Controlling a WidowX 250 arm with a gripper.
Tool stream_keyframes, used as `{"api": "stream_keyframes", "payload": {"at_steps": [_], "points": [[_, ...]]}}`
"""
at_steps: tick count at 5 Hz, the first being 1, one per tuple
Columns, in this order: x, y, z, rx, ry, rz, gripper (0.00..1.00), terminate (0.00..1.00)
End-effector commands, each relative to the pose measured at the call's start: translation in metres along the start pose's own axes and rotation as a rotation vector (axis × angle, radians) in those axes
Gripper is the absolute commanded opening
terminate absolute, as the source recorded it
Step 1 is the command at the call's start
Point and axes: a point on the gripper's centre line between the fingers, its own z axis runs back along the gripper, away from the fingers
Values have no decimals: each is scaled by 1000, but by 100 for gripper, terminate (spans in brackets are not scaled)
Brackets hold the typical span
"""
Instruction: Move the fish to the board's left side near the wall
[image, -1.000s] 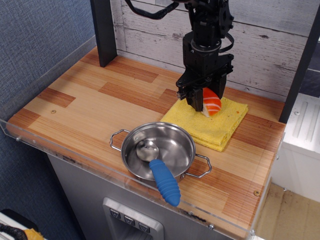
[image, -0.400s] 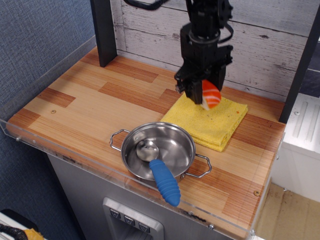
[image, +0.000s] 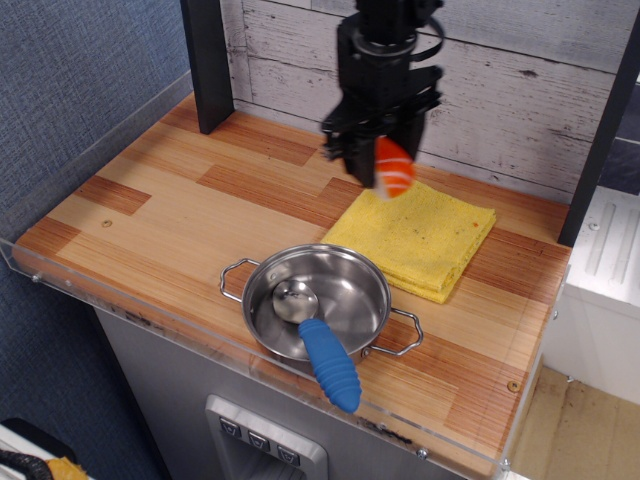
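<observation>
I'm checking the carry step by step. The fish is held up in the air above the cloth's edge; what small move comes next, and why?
Probably carry it left along the wall. The gripper holds the fish clear of the yellow cloth, while the board shows open wood on its left side, with the pot sitting nearer the front.

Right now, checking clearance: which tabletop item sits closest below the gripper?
The yellow cloth, directly under the gripper holding the fish; the pot sits nearer the front.

Polished wooden board (image: 180, 215), shiny metal pot (image: 318, 300), ribbed blue plastic handle (image: 330, 366), spongy yellow cloth (image: 425, 240)
</observation>
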Motion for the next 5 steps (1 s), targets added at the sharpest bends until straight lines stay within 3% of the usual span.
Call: {"api": "stream_keyframes", "payload": {"at_steps": [1,2,5], "points": [[51,51,23,63,-28,-21,0,0],[70,81,17,149,-38,-51,0,0],[120,130,-11,170,-85,-297,0,0]]}}
